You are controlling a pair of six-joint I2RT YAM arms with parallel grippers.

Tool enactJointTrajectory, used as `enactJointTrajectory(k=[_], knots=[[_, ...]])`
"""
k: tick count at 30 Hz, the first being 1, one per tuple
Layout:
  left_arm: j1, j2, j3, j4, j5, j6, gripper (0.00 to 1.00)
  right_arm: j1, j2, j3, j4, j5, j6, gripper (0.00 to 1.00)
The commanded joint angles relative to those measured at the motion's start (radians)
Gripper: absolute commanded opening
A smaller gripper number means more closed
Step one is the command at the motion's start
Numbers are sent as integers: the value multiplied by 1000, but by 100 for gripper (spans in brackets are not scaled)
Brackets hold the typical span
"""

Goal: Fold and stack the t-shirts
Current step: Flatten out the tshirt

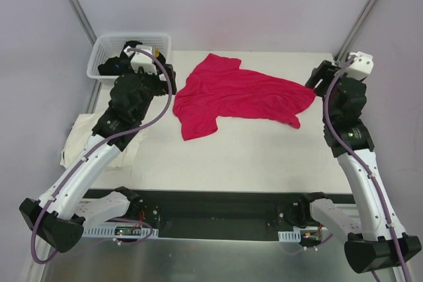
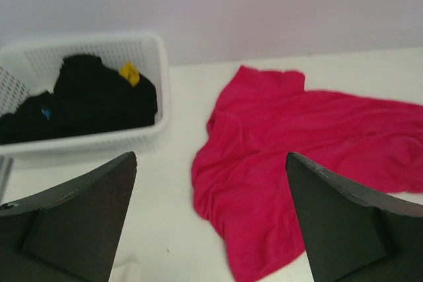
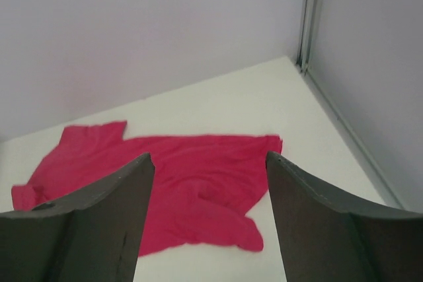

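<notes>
The magenta-red t-shirt (image 1: 238,94) lies crumpled and spread out on the white table's far middle. It also shows in the left wrist view (image 2: 297,156) and the right wrist view (image 3: 178,183). The cream-white t-shirt (image 1: 76,138) lies at the table's left edge, partly hidden under my left arm. My left gripper (image 1: 166,78) is open and empty, just left of the red shirt's left edge; its jaws stand wide apart (image 2: 211,229). My right gripper (image 1: 317,76) is open and empty at the shirt's right end (image 3: 208,229).
A white lattice basket (image 1: 99,47) stands at the back left corner, with dark clothes (image 2: 92,97) inside it. Metal frame posts (image 1: 367,11) rise at the back corners. A wall closes the back. The table's near part (image 1: 231,163) is bare white.
</notes>
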Motion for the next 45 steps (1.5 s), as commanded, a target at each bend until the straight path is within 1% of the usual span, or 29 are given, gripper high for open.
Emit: enactJointTrajectory(k=[1, 3, 4, 5, 9, 12, 13, 14, 17, 20, 24, 25, 28, 34, 40, 45], knots=[[-15, 7, -78, 19, 24, -144, 93, 3, -18, -119, -30, -46, 133, 70], [-21, 41, -121, 19, 21, -189, 91, 4, -9, -165, -37, -55, 178, 70], [-23, 58, -129, 19, 20, -195, 91, 4, 0, -209, -33, -82, 184, 70], [-23, 102, -129, 18, 18, -195, 90, 7, 12, -223, -19, -90, 187, 68], [-37, 159, -141, 4, -5, -210, 86, 39, 71, -282, -11, -102, 229, 67], [-66, 168, -196, 4, -62, -235, 85, 82, 84, -351, 28, -99, 264, 67], [-78, 173, -210, 4, -119, -238, 85, 99, 91, -365, 45, -104, 278, 67], [-113, 184, -223, 4, -159, -246, 84, 110, 97, -378, 51, -99, 285, 67], [-144, 195, -269, 4, -203, -279, 84, 144, 109, -414, 51, -55, 290, 67], [-153, 195, -319, 4, -197, -348, 81, 153, 100, -443, 42, 6, 304, 67], [-162, 182, -399, 4, -218, -400, 74, 155, 60, -493, 47, 77, 316, 67], [-167, 178, -416, 4, -221, -410, 70, 153, 55, -513, 61, 92, 318, 67], [-170, 172, -462, 4, -214, -451, 64, 155, 60, -523, 62, 108, 321, 67], [-184, 228, -473, 4, -198, -480, 62, 153, 127, -497, 53, 94, 336, 66], [-192, 317, -445, 29, -186, -505, 62, 153, 153, -466, 64, 97, 347, 66], [-193, 397, -431, 78, -142, -528, 56, 153, 170, -455, 67, 89, 357, 65]])
